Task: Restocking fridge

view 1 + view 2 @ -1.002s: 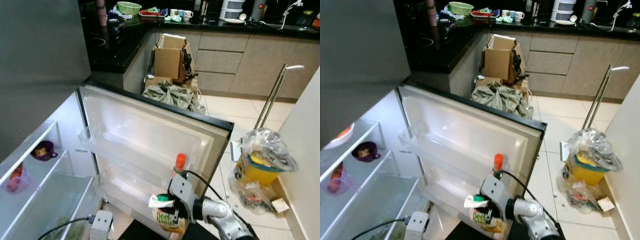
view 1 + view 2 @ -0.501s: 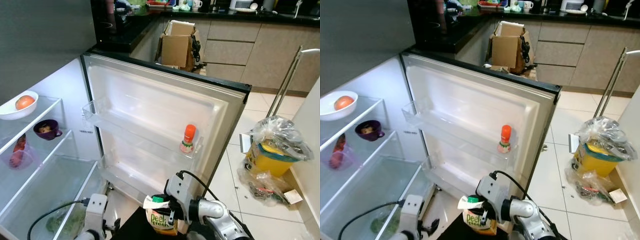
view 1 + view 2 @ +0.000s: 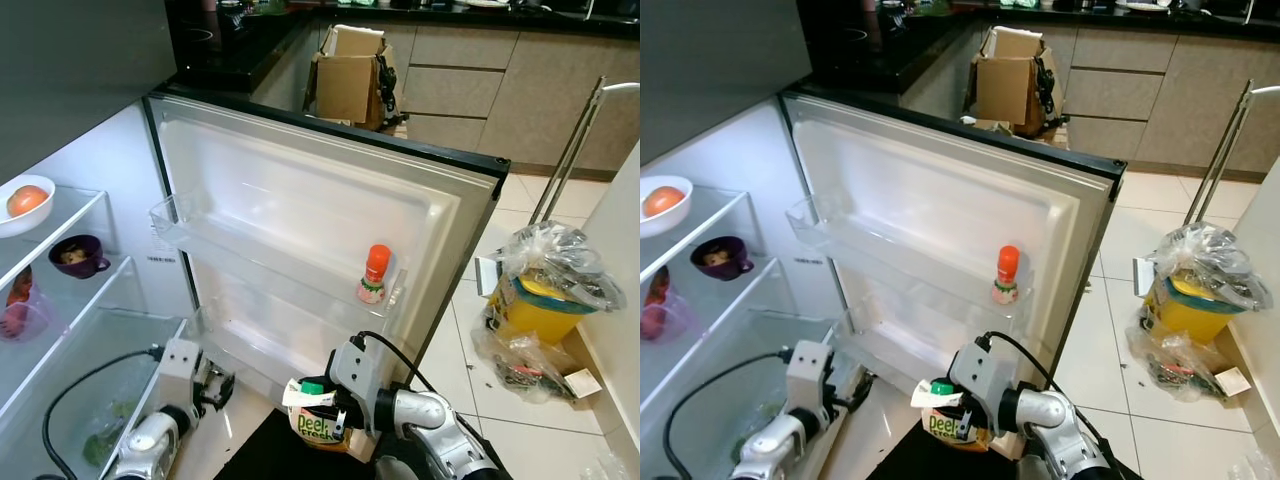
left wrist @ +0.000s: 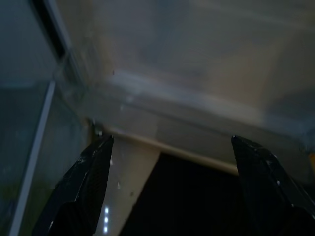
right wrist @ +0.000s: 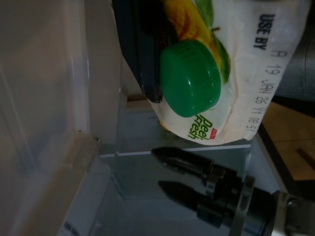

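A juice carton (image 3: 316,423) with a green cap (image 5: 191,77) and "Peel Fresh" print hangs low in front of the open fridge door (image 3: 300,220). My right gripper (image 3: 338,418) is shut on its top, one black finger (image 5: 143,54) pressed against it. My left gripper (image 3: 213,386) is low on the left, near the door's bottom shelf (image 3: 255,355), its fingers (image 4: 91,184) spread open on nothing. An orange-capped bottle (image 3: 375,274) stands on the door's middle shelf. Inside the fridge are a white bowl with an orange fruit (image 3: 22,200), a purple cup (image 3: 76,256) and a crisper drawer (image 3: 90,390).
A yellow bin wrapped in clear plastic (image 3: 545,295) and loose bags (image 3: 525,365) sit on the tiled floor to the right. A metal stand (image 3: 572,145) rises behind them. A cardboard box (image 3: 350,80) stands by the cabinets, and a black counter (image 3: 215,50) lies beyond the door.
The camera has shifted slightly. My left gripper has come up and forward toward the door's bottom shelf. The right gripper still holds the carton in about the same place.
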Available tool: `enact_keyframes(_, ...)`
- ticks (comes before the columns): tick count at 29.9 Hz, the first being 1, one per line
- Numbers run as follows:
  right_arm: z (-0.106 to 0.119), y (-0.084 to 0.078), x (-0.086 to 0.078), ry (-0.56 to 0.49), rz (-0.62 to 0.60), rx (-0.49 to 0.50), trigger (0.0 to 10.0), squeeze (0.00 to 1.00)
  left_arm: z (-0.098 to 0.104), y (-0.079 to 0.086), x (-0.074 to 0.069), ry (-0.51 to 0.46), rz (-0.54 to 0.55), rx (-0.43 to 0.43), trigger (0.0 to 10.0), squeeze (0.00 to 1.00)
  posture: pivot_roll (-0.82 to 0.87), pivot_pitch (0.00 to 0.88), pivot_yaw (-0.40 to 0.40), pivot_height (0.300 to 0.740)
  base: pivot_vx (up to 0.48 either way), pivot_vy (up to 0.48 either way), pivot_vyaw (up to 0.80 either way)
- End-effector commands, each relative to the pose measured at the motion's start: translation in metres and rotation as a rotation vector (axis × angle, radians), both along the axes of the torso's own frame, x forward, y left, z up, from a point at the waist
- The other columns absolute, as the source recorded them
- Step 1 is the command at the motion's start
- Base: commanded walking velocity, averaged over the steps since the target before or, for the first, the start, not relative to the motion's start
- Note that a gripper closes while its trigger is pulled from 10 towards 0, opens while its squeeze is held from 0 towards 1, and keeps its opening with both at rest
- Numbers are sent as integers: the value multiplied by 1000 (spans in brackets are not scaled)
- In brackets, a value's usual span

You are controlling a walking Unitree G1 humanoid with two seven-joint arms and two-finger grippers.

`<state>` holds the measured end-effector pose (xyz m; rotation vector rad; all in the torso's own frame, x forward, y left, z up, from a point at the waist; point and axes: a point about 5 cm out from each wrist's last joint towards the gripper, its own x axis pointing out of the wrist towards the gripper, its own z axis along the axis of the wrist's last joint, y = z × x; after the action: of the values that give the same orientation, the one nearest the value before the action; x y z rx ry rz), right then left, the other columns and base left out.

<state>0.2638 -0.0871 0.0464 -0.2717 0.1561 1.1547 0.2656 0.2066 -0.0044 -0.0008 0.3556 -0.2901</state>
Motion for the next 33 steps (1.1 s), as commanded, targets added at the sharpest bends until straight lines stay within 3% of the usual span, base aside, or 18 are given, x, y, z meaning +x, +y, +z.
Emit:
enact_keyframes(1, 7, 2, 3, -29, 10, 13, 10000, 0, 2, 6, -1, -9, -9, 9, 10000, 0, -53, 0, -26, 601, 0, 0, 0)
enact_keyframes(14, 17, 6, 5, -77, 10, 25, 10000, 0, -3, 2, -13, -8, -91, -73, 10000, 0, -53, 0, -30, 586, 0, 0, 0)
enact_keyframes(19, 23, 4, 8, -96, 0, 31, 10000, 0, -1, 12, -17, -18, -101, -129, 10000, 0, -54, 0, -29, 586, 0, 0, 0)
enact_keyframes(23, 26, 3, 9, -114, -13, 31, 10000, 0, 5, 34, -22, -26, -124, -164, 10000, 0, -52, 0, -27, 581, 0, 0, 0)
enact_keyframes(26, 26, 2, 10, -119, -20, 32, 10000, 0, 8, 40, -23, -32, -133, -171, 10000, 0, -50, 0, -26, 581, 0, 0, 0)
enact_keyframes(33, 30, 0, 14, -131, -38, 34, 10000, 0, 17, 59, -33, -28, -247, -202, 10000, 0, -40, 0, -32, 581, 0, 0, 0)
